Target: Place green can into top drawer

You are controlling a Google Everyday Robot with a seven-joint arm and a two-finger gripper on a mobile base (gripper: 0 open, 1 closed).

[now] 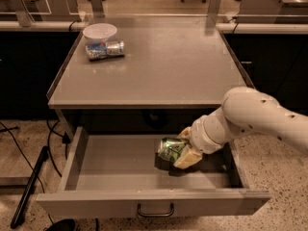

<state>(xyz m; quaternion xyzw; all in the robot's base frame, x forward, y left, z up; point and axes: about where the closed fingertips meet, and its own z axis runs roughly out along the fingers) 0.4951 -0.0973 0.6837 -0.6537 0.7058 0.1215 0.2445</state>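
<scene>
The green can (pixel 169 149) is shiny green with white markings and lies on its side in my gripper (pixel 181 149), which is shut on it. The gripper holds the can low inside the open top drawer (pixel 115 170), right of its middle, at or just above the drawer floor. The drawer is pulled out under the table, with a dark curved handle (pixel 155 211) at the centre of its front panel. My white arm (pixel 250 119) reaches in from the right.
On the grey tabletop (pixel 159 61), a blue-and-silver can (pixel 104 49) lies on its side at the back left in front of a white bowl (pixel 100 32). Dark cables and a rod (pixel 30 186) lie on the floor to the left.
</scene>
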